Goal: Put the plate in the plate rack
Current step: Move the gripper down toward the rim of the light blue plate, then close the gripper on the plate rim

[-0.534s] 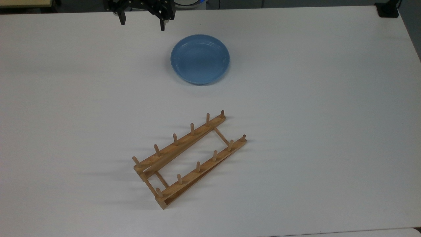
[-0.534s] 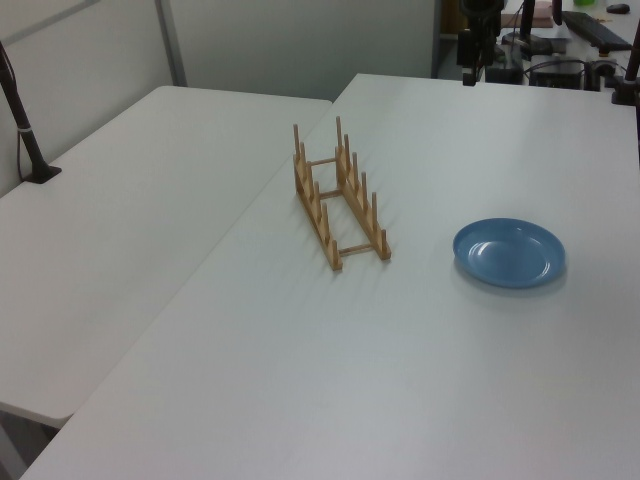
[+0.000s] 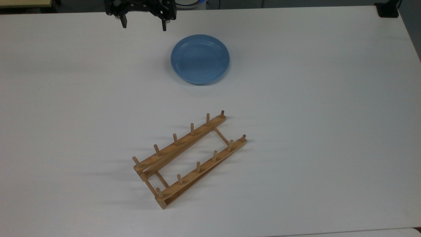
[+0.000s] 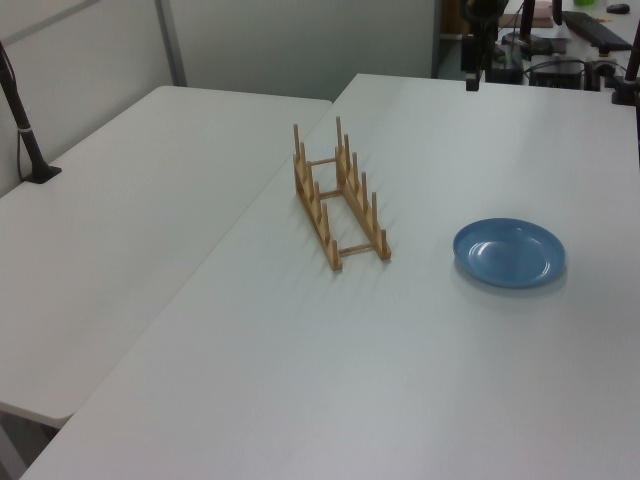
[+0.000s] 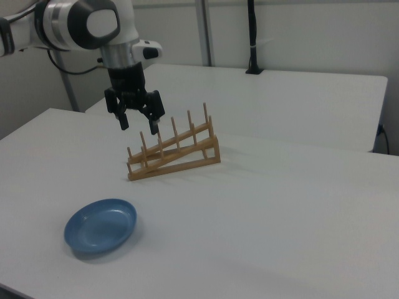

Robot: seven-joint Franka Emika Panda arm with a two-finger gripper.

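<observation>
The plate (image 3: 200, 59) lies flat on the white table (image 3: 329, 115), upside up, well apart from the plate rack (image 3: 189, 158), which stands empty nearer the top view's bottom edge with its rails running diagonally. In the left view the plate (image 4: 509, 252) sits to the right of the rack (image 4: 338, 195); in the right view it (image 5: 100, 225) lies in front of and to the left of the rack (image 5: 173, 151).

The gripper (image 3: 143, 25) hangs above the table near the top view's upper edge, up and to the left of the plate, its two black fingers spread wide with nothing between them — the right view shows the same open stance (image 5: 139, 123).

Against the frame half a second earlier, plate and rack lie where they were. The gripper has barely shifted — in the top view its fingertips sit a little lower in the picture and more level with each other.
</observation>
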